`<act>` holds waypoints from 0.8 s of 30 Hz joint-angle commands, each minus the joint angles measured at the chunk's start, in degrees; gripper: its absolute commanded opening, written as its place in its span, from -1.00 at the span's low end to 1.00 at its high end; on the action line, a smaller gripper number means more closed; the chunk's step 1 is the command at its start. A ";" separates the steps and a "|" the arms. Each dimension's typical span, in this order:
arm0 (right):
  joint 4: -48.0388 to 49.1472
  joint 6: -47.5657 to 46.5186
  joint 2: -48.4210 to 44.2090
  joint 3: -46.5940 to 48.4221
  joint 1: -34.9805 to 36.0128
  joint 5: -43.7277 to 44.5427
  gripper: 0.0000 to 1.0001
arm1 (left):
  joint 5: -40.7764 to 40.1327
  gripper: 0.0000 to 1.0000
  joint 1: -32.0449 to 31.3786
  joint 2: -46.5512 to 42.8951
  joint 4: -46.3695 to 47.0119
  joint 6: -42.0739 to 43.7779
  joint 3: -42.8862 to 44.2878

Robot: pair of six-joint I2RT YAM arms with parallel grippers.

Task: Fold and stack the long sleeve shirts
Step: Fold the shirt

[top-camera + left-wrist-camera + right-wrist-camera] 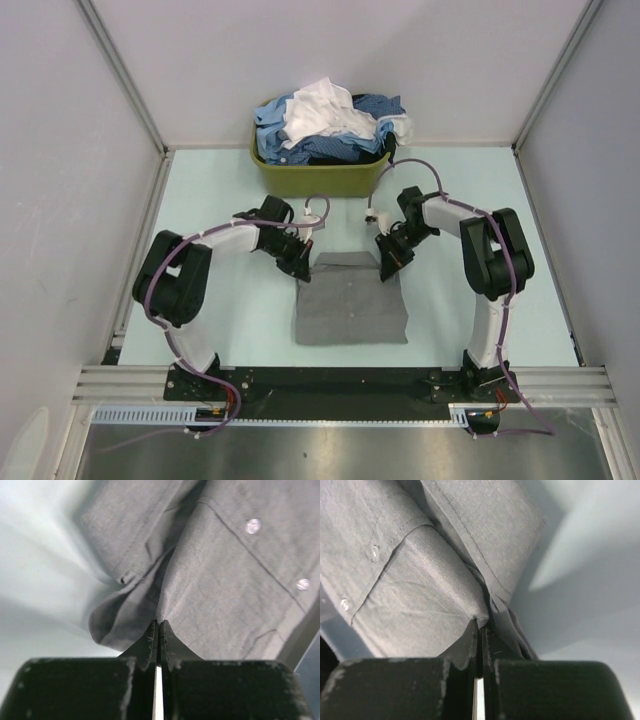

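Cloth behaviour governs this step. At the left, the left gripper (297,262) stands at the far left corner of the grey shirt (350,312), its jaws pressed together on a thin ridge of fabric (the left wrist view shows the cloth bunched right at the fingertips (149,642)).

The shirt lies partly folded as a rough rectangle on the table (200,190), between the two arms and just in front of the basket (318,182). The remaining shirts (325,125), blue and white, sit heaped in that basket.

We treat the grey fabric as light, soft and limp. It holds no shape of its own, drapes from any pinch point and creases wherever it is dragged. We judge it not slippery, since the weave gives the pads some purchase, though a shallow nip on a single layer can pull free.

Buttons (253,526) along the placket are the only hard parts, and we avoid gripping on them. We recommend holds at edges and corners, taking all layers of a fold together. The holds should sit at matching points on both sides so that the panel lifts level.

At the right, the right gripper (388,265) mirrors the left at the far right corner, jaws likewise closed on a fold of the grey cloth.
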 commanded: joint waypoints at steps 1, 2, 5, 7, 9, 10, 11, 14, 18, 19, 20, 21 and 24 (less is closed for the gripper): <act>-6.97 -0.52 -1.80 5.18 -2.90 -2.21 -0.96 | 3.31 -0.96 0.71 -5.09 -1.56 -0.17 1.58; -7.69 -0.79 -1.45 6.24 -3.17 -2.30 -0.96 | 3.30 -0.96 0.89 -5.01 -1.74 -0.08 2.37; -9.80 -2.28 -0.22 9.58 -3.69 -3.09 -0.95 | 2.51 -0.94 1.59 -4.04 -2.62 0.88 4.65; -10.07 -2.38 1.26 11.69 -3.87 -2.83 -0.95 | 2.25 -0.95 2.64 -2.55 -2.71 1.15 5.71; -9.98 -2.11 2.85 13.36 -4.40 -3.00 -0.95 | 1.90 -0.94 3.44 -1.15 -2.10 1.06 7.38; -9.46 -1.33 3.64 14.67 -4.57 -3.01 -0.95 | 1.46 -0.94 4.22 -0.44 -1.92 0.89 7.82; -9.10 -1.06 5.39 15.21 -4.57 -3.09 -0.95 | 0.59 -0.94 4.58 1.13 -1.57 0.97 8.52; -7.17 0.78 8.64 17.15 -4.49 -2.66 -0.94 | -0.39 -0.93 5.90 4.65 -0.60 0.80 10.10; -2.87 4.03 11.46 18.55 -4.31 -0.73 -0.90 | -1.96 -0.92 6.69 7.81 1.15 0.18 10.99; -1.90 4.39 11.82 18.64 -4.31 -0.55 -0.90 | -2.49 -0.90 6.78 8.17 1.16 0.27 11.42; -1.89 4.83 12.08 18.82 -4.40 -0.46 -0.88 | -2.41 -0.88 6.95 8.70 1.07 0.10 11.78; -2.07 4.92 12.08 18.56 -4.40 -0.46 -0.81 | -2.41 -0.82 7.13 8.97 1.16 0.18 11.78; -3.90 3.43 9.99 16.63 -4.40 -0.81 -0.40 | -1.37 -0.54 7.39 7.49 0.81 2.45 11.87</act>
